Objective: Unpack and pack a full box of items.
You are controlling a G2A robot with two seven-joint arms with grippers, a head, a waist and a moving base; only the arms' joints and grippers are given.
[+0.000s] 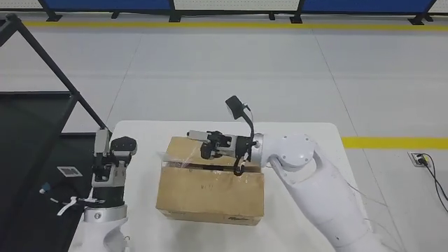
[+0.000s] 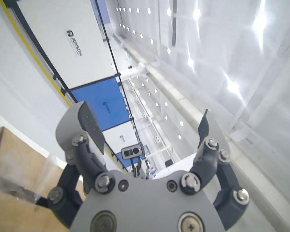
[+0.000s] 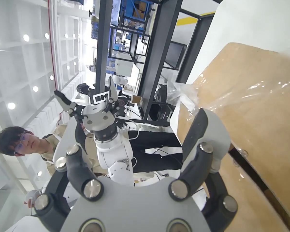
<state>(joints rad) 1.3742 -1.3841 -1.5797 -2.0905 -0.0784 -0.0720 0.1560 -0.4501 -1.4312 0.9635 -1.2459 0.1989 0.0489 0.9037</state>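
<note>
A closed cardboard box sits in the middle of the white table. Clear tape runs along its top seam and hangs loose at the far left corner. My right gripper reaches in from the right, above the box's far edge. In the right wrist view it is open and holds nothing, with one finger close beside the box top and the crumpled tape. My left gripper stands left of the box, pointing upward. It is open and holds nothing, with the box beside it.
A black metal frame rises at the table's left side. The table's far edge lies close to the box, with bare white surface at the far right. My left gripper shows farther off in the right wrist view.
</note>
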